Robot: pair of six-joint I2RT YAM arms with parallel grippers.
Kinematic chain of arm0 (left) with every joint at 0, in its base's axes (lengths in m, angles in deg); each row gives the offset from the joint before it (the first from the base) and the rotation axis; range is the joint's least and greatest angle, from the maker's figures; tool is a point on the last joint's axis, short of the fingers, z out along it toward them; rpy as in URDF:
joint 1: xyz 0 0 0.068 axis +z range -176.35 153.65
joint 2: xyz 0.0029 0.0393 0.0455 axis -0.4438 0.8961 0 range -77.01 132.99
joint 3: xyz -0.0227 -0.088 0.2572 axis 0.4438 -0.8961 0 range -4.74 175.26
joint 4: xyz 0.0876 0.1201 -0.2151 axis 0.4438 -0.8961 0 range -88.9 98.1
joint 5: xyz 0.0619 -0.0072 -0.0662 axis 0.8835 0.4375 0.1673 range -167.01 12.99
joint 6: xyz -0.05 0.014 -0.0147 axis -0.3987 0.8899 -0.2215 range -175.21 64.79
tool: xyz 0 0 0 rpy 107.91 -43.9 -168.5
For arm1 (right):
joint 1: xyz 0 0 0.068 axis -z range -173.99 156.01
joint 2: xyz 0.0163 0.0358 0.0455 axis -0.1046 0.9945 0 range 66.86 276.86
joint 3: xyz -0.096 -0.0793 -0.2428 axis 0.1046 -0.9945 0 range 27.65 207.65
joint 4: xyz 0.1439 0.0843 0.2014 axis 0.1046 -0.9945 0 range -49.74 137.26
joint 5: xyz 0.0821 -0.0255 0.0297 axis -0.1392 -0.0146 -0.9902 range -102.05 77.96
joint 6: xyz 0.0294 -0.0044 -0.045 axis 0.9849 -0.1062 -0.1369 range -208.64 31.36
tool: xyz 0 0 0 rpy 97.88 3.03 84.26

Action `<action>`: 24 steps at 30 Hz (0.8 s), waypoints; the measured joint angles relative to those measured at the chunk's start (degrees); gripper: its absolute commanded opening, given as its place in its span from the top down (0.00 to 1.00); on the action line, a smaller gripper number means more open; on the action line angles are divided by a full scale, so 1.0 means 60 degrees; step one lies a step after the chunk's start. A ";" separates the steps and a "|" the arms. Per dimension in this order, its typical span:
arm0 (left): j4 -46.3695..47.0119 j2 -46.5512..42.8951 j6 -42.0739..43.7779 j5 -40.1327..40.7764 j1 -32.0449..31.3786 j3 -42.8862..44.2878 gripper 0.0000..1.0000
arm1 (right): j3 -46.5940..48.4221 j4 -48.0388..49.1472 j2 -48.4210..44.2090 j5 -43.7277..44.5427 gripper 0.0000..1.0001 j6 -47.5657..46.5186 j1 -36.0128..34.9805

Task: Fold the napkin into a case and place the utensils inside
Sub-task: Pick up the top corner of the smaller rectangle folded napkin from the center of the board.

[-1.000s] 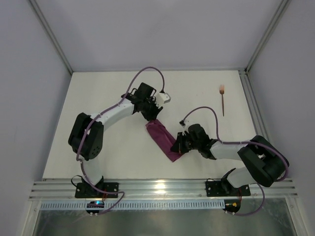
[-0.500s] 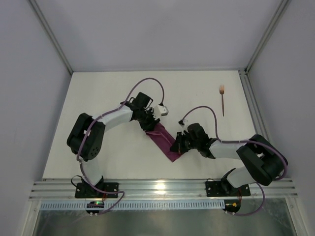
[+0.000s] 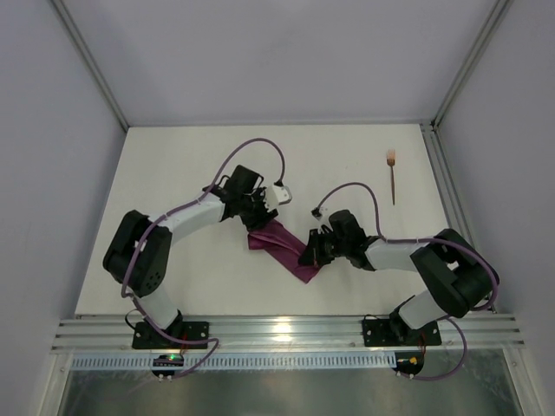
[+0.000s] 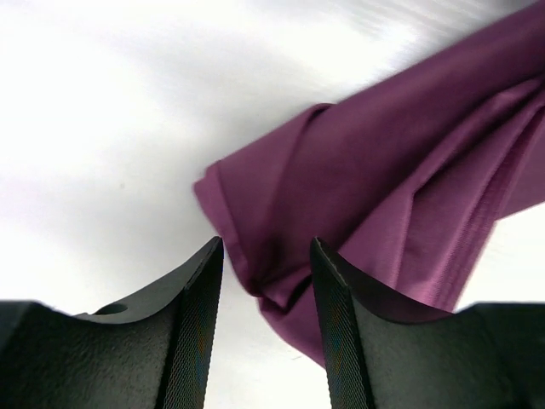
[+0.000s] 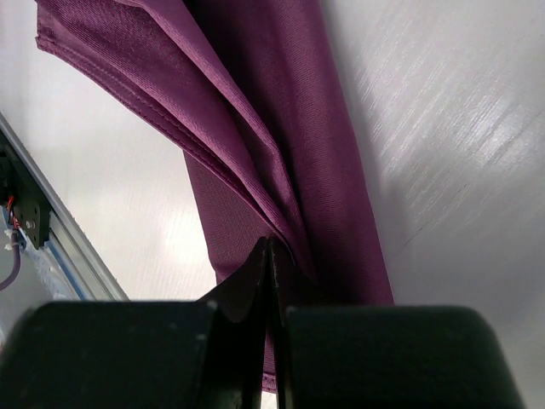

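The maroon-purple napkin (image 3: 282, 246) lies as a narrow folded strip slanting across the middle of the table. In the left wrist view a rumpled corner of the napkin (image 4: 383, 170) sits loosely between the fingers of my left gripper (image 4: 266, 273), which is open and not pinching it. My left gripper (image 3: 258, 227) stands at the strip's far-left end. My right gripper (image 3: 310, 253) is at the near-right end. In its wrist view my right gripper (image 5: 271, 249) is shut on a fold of the layered napkin (image 5: 281, 128). A copper fork (image 3: 393, 178) lies far right, apart from both grippers.
An aluminium rail (image 3: 286, 329) runs along the table's near edge and shows at the left of the right wrist view as the rail (image 5: 25, 213). Grey walls and metal frame posts (image 3: 451, 95) enclose the table. Purple cables (image 3: 260, 143) loop above both arms.
My left gripper has opened and let go of the napkin's far end. The left arm has swung left and toward the near side, and that end of the cloth has shifted left.
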State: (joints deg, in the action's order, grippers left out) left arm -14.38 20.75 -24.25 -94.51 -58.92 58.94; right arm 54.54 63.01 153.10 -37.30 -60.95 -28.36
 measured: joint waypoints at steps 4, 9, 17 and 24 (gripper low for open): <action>0.0346 0.0058 0.0441 0.0477 -0.0098 0.0004 0.51 | 0.0066 -0.0036 0.0076 -0.0153 0.96 -0.0066 0.0058; 0.0350 0.0608 0.1188 0.0495 -0.0310 0.0015 0.48 | 0.0102 -0.0051 0.0135 -0.0280 0.96 -0.0091 0.0109; 0.0619 0.1075 0.1333 0.1096 -0.0335 0.0026 0.93 | 0.0146 -0.0120 0.0193 -0.0488 0.96 -0.0127 0.0277; 0.0321 0.1078 0.1264 0.0907 -0.0328 0.0047 1.00 | 0.0237 -0.0463 0.0193 -0.0721 0.96 -0.0135 0.0772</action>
State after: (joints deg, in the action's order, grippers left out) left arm -12.45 27.22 -16.66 -89.07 -60.89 59.22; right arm 55.97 60.23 154.26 -41.63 -61.76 -23.73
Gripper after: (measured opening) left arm 0.005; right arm 0.038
